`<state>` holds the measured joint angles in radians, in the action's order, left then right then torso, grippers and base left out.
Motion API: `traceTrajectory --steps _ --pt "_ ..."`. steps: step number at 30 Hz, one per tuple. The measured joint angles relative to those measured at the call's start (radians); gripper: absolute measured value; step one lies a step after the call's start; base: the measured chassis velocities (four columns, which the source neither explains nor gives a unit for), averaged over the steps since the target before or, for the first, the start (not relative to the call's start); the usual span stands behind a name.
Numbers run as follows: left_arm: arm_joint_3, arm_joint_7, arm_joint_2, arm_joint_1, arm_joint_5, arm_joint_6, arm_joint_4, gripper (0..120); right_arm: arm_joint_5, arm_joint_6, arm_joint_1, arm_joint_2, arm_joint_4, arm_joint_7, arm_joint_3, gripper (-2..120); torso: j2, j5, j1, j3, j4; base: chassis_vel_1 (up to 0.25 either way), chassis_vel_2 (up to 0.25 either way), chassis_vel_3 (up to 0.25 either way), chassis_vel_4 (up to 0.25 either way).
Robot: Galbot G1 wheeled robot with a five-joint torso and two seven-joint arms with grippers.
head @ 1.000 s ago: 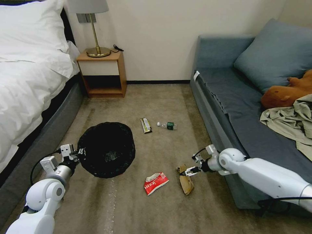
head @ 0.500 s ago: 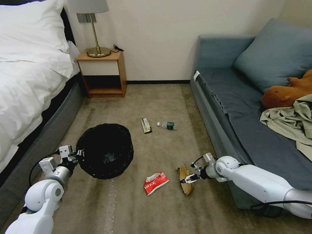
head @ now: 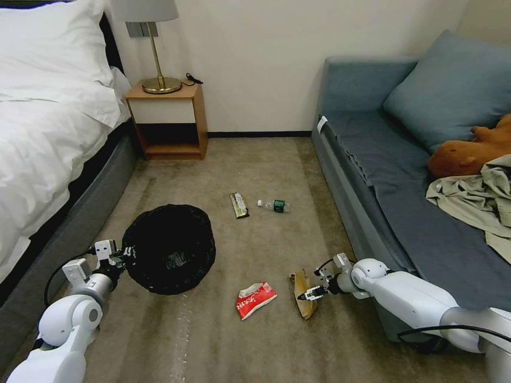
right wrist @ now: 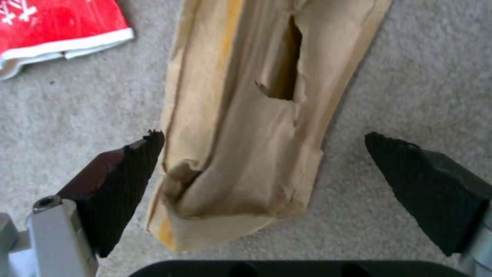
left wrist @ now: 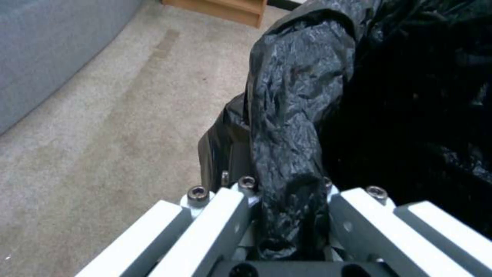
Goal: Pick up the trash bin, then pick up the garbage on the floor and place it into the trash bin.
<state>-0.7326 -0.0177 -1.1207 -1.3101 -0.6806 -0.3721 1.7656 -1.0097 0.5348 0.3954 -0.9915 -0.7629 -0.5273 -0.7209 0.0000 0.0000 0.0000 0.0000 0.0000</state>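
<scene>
Since a second ago, my right tool (head: 313,291) has dropped lower and nearer, its jaws apart around the brown paper scrap (head: 305,298), one pad (right wrist: 120,184) touching its edge. My left tool (head: 123,254) stays clamped on the rim of the one trash bin (head: 169,248), left of centre, mouth up. I count four litter pieces: scrap lengthwise near-to-far, red-and-white packet (head: 255,299) beside it, wrapper (head: 239,205) and bottle (head: 274,205) farther off, bottle lying left-right.

White bed (head: 48,133); lamp (head: 154,48) on nightstand (head: 167,119); plush toy (head: 474,149), garment (head: 474,199) on sofa (head: 383,159)
</scene>
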Motion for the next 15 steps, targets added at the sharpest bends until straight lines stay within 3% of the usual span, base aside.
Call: traceTrajectory --steps 7,9,15 --pt "0.002 -0.001 -0.002 0.000 0.003 0.002 -0.002 3 0.014 -0.012 0.012 -0.011 0.018 -0.003 0.009 98 0.000 0.0000 0.000 0.000 0.0000 0.000 0.000 0.000 0.000" --pt "0.002 -0.001 -0.002 0.000 0.004 0.003 -0.003 3 0.018 -0.019 0.014 -0.013 0.020 -0.010 0.012 87 0.000 -0.0005 0.000 0.000 -0.0001 0.000 0.000 0.000 0.000" --pt "0.002 -0.003 -0.001 0.000 0.004 0.003 -0.005 3 0.026 -0.021 0.013 -0.012 0.019 -0.036 0.010 70 0.000 -0.0001 0.000 0.000 -0.0001 0.000 0.000 0.000 0.000"
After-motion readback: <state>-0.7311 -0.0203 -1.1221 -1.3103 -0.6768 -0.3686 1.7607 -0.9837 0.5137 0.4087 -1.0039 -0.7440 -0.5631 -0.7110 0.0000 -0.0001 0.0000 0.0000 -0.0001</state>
